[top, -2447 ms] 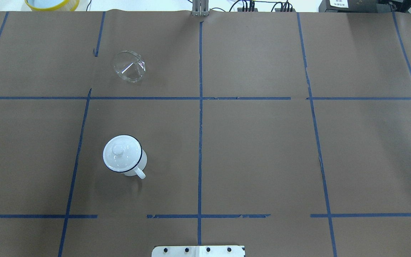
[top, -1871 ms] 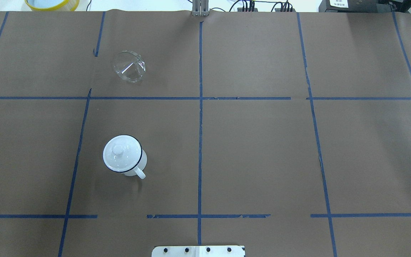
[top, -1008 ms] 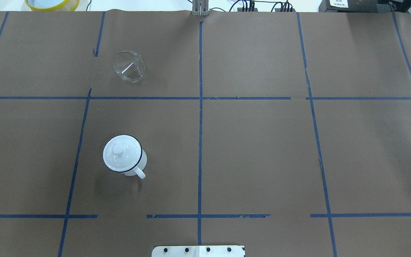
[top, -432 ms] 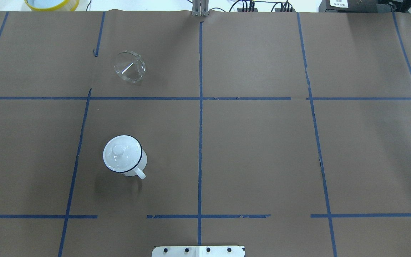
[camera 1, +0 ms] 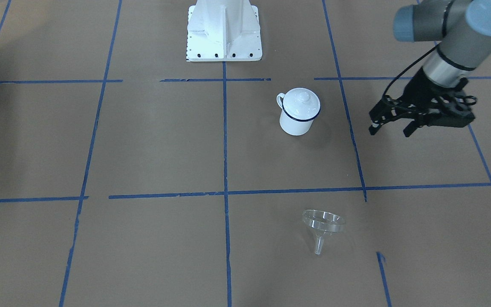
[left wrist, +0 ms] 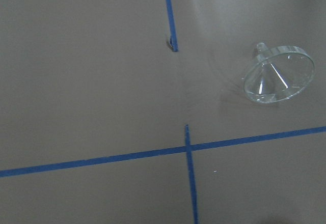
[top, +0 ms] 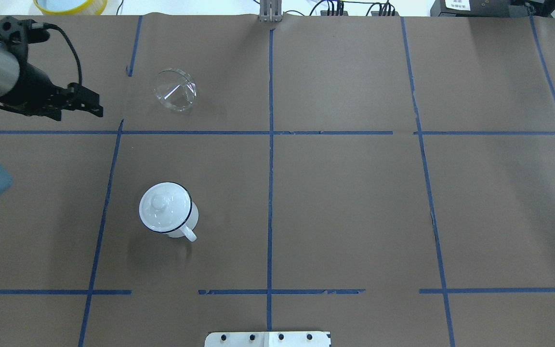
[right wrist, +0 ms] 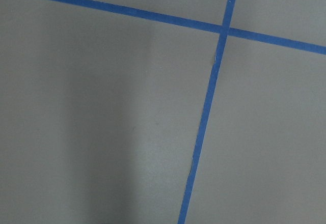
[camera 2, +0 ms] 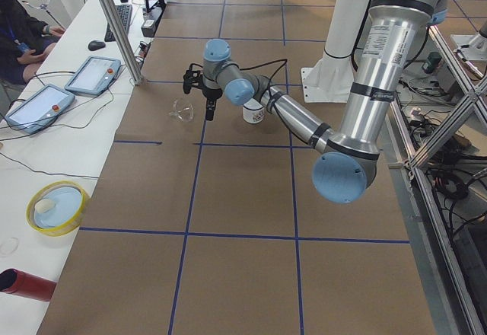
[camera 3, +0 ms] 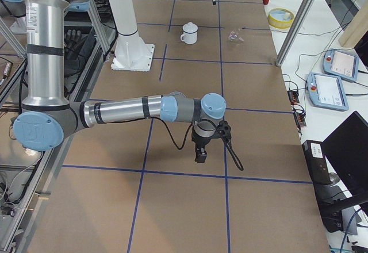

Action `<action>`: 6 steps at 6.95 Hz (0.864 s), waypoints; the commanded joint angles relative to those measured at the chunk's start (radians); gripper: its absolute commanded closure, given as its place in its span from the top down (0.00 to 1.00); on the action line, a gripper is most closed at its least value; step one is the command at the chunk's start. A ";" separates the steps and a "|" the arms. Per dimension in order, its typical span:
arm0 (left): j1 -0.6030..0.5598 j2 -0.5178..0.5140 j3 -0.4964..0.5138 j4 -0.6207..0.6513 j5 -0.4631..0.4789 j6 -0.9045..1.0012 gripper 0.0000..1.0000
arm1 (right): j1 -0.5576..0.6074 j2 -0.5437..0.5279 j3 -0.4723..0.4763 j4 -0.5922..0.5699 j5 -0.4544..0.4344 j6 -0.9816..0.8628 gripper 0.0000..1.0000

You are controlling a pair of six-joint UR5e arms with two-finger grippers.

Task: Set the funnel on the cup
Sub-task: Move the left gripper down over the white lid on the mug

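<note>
The clear funnel [top: 175, 90] lies tilted on its side on the brown paper at the far left; it also shows in the front view [camera 1: 323, 226] and the left wrist view [left wrist: 277, 74]. The white cup [top: 181, 226] with a dark blue rim stands nearer the robot, its handle towards the base, with a white knobbed lid [top: 161, 207] on top. My left gripper [top: 95, 107] is open and empty above the table, left of the funnel and apart from it; in the front view [camera 1: 390, 130] it hangs right of the cup [camera 1: 296, 121]. My right gripper [camera 3: 200, 155] shows in the right side view; it is open.
A yellow-rimmed dish [top: 70, 5] sits past the table's far left edge. The robot's white base plate [camera 1: 224, 30] is at the near middle. Teach tablets [camera 2: 91, 74] and a seated person are beyond the far edge. Blue tape lines cross the paper.
My left arm has come into the overhead view from the left edge and moved right towards the funnel. The funnel and the cup have not moved.
</note>
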 commanded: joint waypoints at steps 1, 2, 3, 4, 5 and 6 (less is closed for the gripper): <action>0.169 -0.105 -0.075 0.196 0.119 -0.174 1.00 | 0.000 0.001 0.000 0.000 0.000 0.000 1.00; 0.234 -0.134 -0.109 0.273 0.156 -0.246 1.00 | 0.000 0.000 0.000 0.000 0.000 0.000 1.00; 0.301 -0.134 -0.111 0.274 0.232 -0.316 1.00 | 0.000 0.000 0.000 0.000 0.000 0.000 1.00; 0.332 -0.133 -0.115 0.268 0.261 -0.366 0.97 | 0.000 0.000 0.000 0.000 0.000 0.000 1.00; 0.348 -0.131 -0.119 0.268 0.261 -0.372 0.94 | 0.000 0.000 0.000 0.000 0.000 0.000 1.00; 0.361 -0.128 -0.119 0.270 0.262 -0.374 0.94 | 0.000 0.000 -0.001 0.000 0.000 0.000 1.00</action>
